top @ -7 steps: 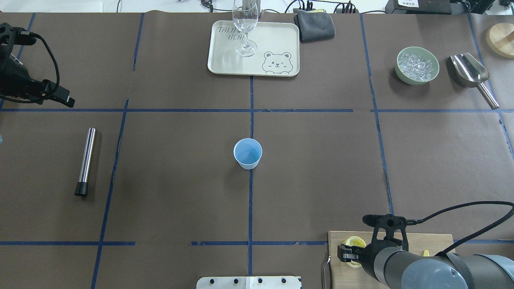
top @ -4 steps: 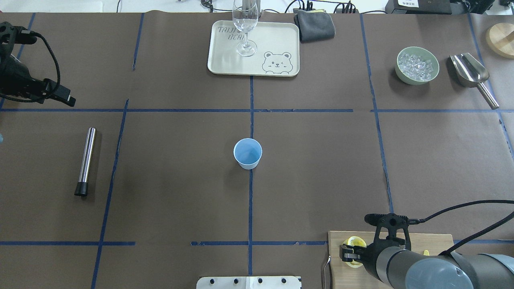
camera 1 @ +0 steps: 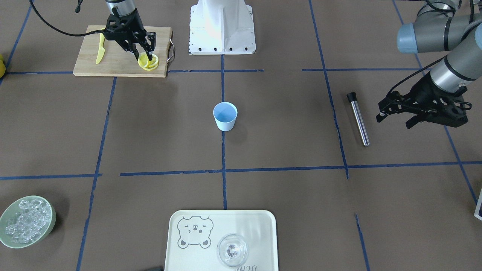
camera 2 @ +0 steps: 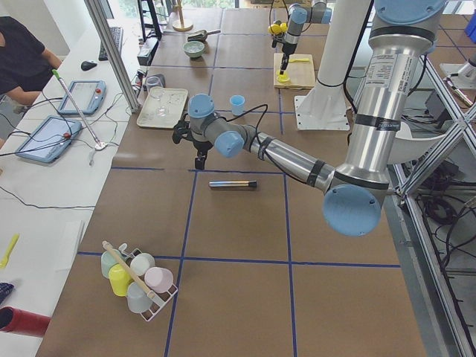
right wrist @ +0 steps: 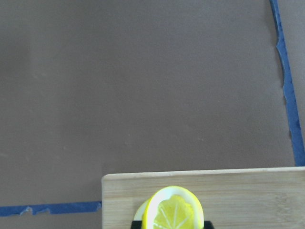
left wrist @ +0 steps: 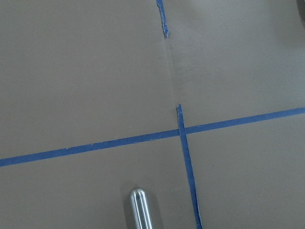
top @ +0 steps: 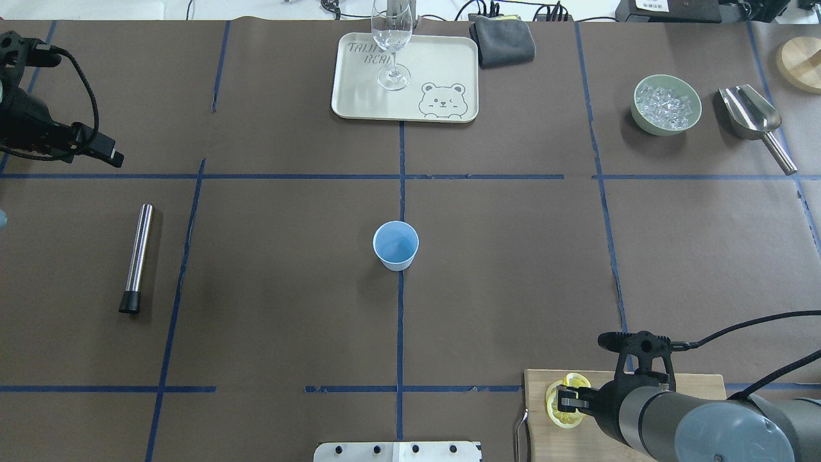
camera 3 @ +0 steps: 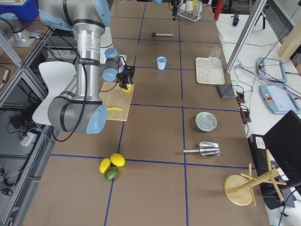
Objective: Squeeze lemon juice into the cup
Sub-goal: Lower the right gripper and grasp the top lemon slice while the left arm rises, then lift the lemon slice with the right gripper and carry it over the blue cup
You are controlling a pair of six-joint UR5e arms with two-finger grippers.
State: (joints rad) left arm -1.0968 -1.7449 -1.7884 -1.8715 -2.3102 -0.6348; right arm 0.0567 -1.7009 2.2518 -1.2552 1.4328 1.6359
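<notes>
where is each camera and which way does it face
Front: across table, facing robot; left arm, right arm, cup.
Overhead: behind robot, looking forward; same arms, cup.
Left side: left end; left arm nearest.
Right side: right end; right arm nearest.
Left wrist: down on metal rod; no robot parts.
Right wrist: down on lemon, board.

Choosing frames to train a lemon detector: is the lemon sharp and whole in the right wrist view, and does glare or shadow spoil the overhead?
Right wrist view: lemon sharp, segments readable, but cropped by the bottom edge. Overhead: even light, only soft shadows, as beside the bowl, and no glare near the lemon; the right gripper covers part of it.
</notes>
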